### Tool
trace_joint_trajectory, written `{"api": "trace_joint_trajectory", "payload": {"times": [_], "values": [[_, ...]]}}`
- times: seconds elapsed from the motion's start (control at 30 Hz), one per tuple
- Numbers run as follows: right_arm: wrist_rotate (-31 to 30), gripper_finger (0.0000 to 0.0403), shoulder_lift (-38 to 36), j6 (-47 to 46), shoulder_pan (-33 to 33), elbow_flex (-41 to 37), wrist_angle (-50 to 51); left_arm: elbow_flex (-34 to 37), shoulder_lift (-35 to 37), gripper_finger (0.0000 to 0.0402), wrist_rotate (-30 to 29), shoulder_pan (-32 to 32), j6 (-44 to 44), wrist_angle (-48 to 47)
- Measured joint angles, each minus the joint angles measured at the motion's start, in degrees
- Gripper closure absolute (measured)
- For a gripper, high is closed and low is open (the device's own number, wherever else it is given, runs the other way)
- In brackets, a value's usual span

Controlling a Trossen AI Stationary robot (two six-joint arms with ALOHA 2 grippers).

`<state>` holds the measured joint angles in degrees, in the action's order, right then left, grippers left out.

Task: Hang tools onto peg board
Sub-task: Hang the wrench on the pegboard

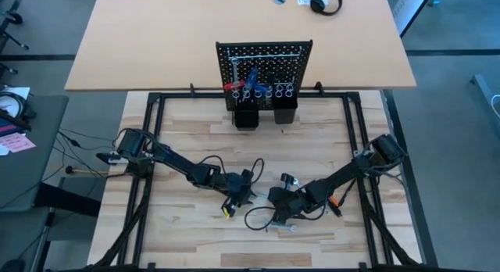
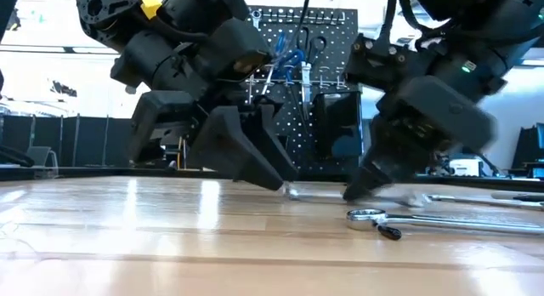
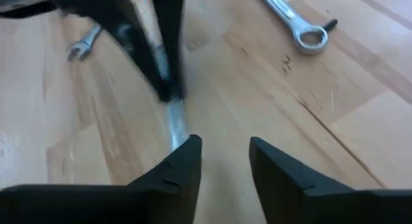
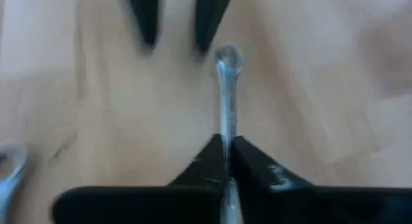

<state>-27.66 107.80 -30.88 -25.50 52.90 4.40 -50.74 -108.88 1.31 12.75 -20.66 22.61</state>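
You are watching a handover at lower centre: the right gripper (image 4: 226, 150) is pinching a wrench (image 4: 225, 98) against the table (image 1: 187, 139), the left gripper (image 3: 222, 163) is standing spread beside its end. Next, lift it toward the peg board (image 1: 264, 69) at upper centre

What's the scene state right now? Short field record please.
left gripper: open, low over the table, just off one end of the thin wrench
right gripper: shut on thin wrench, at table level
handover: the thin wrench lies between both grippers, only the right one grips it
loose tools: ring wrench lying flat on the table
peg board: upright at the far edge, several tools hung, two black cups at base
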Motion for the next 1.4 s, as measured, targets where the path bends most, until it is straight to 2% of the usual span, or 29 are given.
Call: {"api": "trace_joint_trajectory", "payload": {"times": [0.17,0.33,0.4,0.6,0.77,0.87,1.07,1.3,1.4], "values": [[-2.1,0.0392,-2.4,1.0,0.2,-0.1,0.4,0.0,0.0,0.0247,-4.2,0.0,-0.1,0.5],[-1.9,0.0392,-3.3,1.4,0.1,0.0,-0.1,0.0,0.0,0.0244,-12.1,0.0,0.0,-0.4],[-2.0,0.0392,-3.3,1.4,0.1,0.0,0.0,0.0,0.0,0.0245,-13.5,0.0,0.2,-0.6],[-2.1,0.0392,-3.3,1.4,0.1,0.0,-0.3,0.0,0.0,0.0245,-12.7,-0.1,1.9,-0.5],[-2.2,0.0392,-3.4,1.4,0.1,0.1,-0.5,0.0,0.0,0.0246,-8.3,-1.3,4.4,0.6],[-2.3,0.0392,-3.4,1.5,0.1,0.1,-1.2,0.0,0.0,0.0248,-7.5,-2.0,5.4,0.7],[-2.4,0.0391,-3.5,3.8,0.0,0.2,-3.6,0.0,0.0,0.0285,-4.5,-2.6,5.5,0.6],[-2.4,0.0391,-3.5,4.0,0.0,0.2,-3.7,0.0,0.0,0.0377,-4.5,-2.2,4.2,0.2],[-2.4,0.039,-3.5,3.7,0.0,0.2,-3.8,-0.1,0.0,0.0391,-4.6,-2.0,4.4,-0.3]]}}
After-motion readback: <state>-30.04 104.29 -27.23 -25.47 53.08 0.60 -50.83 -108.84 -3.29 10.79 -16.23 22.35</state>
